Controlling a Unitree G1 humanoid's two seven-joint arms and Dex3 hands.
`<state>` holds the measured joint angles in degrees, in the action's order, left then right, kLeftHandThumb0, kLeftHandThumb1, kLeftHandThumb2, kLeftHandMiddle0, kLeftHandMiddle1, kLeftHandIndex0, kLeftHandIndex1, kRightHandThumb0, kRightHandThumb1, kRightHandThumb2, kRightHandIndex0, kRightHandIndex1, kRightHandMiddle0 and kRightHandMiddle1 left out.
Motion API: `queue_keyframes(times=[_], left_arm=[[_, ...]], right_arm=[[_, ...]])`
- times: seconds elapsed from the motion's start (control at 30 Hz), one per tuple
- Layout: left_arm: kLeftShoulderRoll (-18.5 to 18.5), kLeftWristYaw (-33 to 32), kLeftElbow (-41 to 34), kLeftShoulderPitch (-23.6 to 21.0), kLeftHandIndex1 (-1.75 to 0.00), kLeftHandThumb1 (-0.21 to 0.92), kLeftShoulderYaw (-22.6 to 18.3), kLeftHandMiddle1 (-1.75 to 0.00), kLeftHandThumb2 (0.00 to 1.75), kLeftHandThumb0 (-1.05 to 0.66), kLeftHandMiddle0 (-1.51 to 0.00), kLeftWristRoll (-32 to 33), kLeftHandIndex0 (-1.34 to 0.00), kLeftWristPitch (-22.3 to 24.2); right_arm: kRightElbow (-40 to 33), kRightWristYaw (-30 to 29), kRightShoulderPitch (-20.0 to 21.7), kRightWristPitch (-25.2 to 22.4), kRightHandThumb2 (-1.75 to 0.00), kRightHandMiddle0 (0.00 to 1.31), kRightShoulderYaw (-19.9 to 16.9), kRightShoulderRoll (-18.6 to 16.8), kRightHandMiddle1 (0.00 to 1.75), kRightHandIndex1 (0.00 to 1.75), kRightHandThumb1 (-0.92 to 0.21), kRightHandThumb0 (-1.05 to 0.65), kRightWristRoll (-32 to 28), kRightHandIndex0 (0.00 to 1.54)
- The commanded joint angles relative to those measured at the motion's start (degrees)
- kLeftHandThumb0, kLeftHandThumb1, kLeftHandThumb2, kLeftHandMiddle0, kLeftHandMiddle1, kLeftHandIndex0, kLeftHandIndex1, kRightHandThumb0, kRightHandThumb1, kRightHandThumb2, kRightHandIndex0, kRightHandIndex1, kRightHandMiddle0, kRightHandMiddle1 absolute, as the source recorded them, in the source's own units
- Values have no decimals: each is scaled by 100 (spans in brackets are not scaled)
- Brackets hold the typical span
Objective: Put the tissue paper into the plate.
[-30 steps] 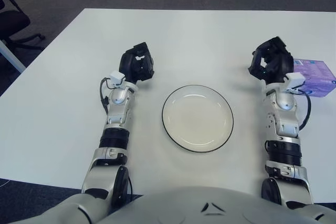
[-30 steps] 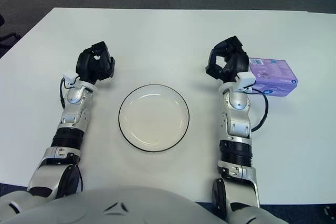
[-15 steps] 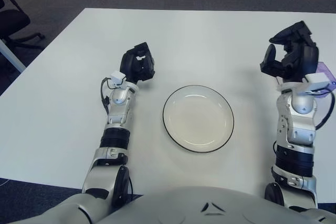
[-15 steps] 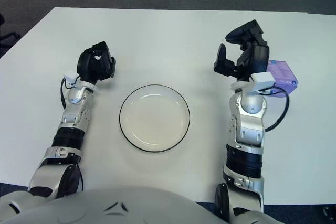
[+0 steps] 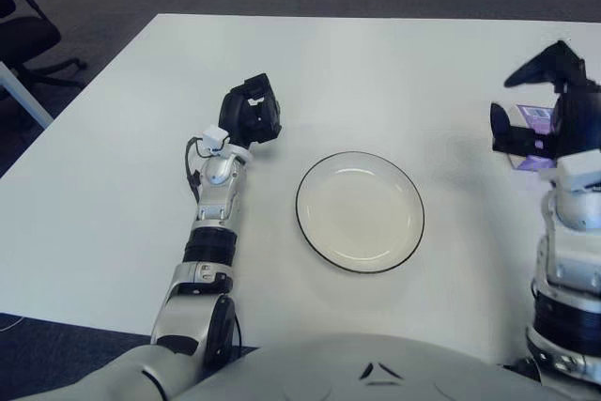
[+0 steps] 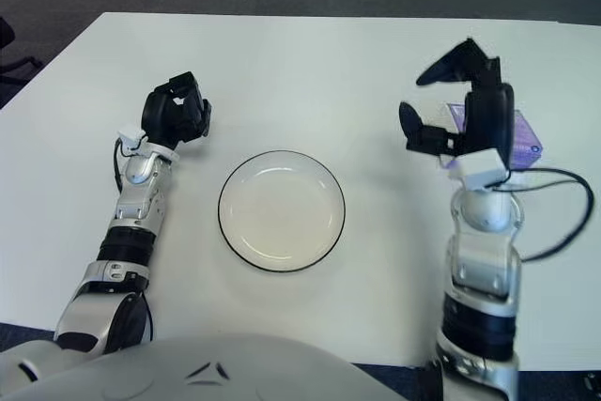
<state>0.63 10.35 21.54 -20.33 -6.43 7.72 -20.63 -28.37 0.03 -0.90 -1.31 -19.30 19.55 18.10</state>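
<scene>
A purple tissue pack (image 6: 524, 134) lies on the white table at the right, mostly hidden behind my right hand (image 6: 460, 105). That hand is raised above the pack, its fingers spread and holding nothing. A white plate with a dark rim (image 6: 281, 210) sits at the table's middle, with nothing in it. My left hand (image 6: 177, 110) is held just above the table left of the plate, fingers curled and holding nothing.
The white table (image 6: 310, 63) stretches far behind the plate. Dark carpet lies beyond it. An office chair (image 5: 23, 35) stands off the table's far left corner.
My right hand has risen higher, opened its fingers and moved right over the tissue pack. The left hand has stayed put.
</scene>
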Motion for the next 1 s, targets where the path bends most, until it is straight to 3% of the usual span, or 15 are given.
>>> queue_keyframes(times=[0.0,0.1,0.2,0.27,0.37,0.47,0.53,0.6,0.67,0.8,0.97], left_arm=[[68,-3,705,1105,-175,54,-53,-175,115,-34,-135,13,-102,-14],[53,19,736,1086,-175,53,-62,-175,115,-34,-134,37,-102,-13],[31,22,770,1072,-175,54,-59,-175,115,-34,-134,37,-102,-26],[16,20,791,1062,-175,54,-57,-175,115,-34,-134,38,-101,-37],[-11,2,806,1052,-175,54,-43,-175,115,-34,-134,14,-101,-49],[-29,-16,811,1047,-175,54,-31,-175,115,-34,-134,-2,-102,-51],[-41,-36,812,1043,-175,54,-23,-175,115,-35,-134,-15,-102,-48],[-52,-61,811,1040,-175,54,-11,-175,115,-35,-134,-36,-102,-42],[-59,-76,810,1039,-175,54,-3,-175,114,-35,-134,-48,-102,-40],[-71,-101,806,1033,-175,54,8,-175,114,-35,-135,-64,-103,-29],[-90,-98,810,1023,-175,54,13,-175,115,-35,-136,-63,-104,-21]], right_arm=[[-156,110,-274,-26,-112,34,-228,463,172,167,-46,-1,567,50],[80,62,-368,202,-100,32,-360,769,168,163,-54,-1,810,48],[922,2,-462,800,-79,28,-636,1486,163,159,-67,-1,986,44],[1194,-22,-470,992,-67,33,-675,1701,163,153,-75,-22,1049,37],[1277,77,-580,1182,-57,33,-631,2052,163,148,-82,-32,1287,31],[1546,171,-678,1438,-60,13,-630,2466,146,140,-76,-62,1409,27],[1690,281,-745,1493,-60,7,-653,2671,136,122,-75,-71,1434,15],[1765,370,-799,1473,-57,3,-650,2814,119,97,-78,-80,1501,6],[1784,402,-827,1447,-51,1,-633,2882,109,84,-82,-84,1552,4],[1855,315,-817,1317,-43,0,-553,2955,95,66,-88,-90,1846,1],[1879,243,-756,1169,-54,0,-467,2955,75,46,-92,-101,2129,0]])
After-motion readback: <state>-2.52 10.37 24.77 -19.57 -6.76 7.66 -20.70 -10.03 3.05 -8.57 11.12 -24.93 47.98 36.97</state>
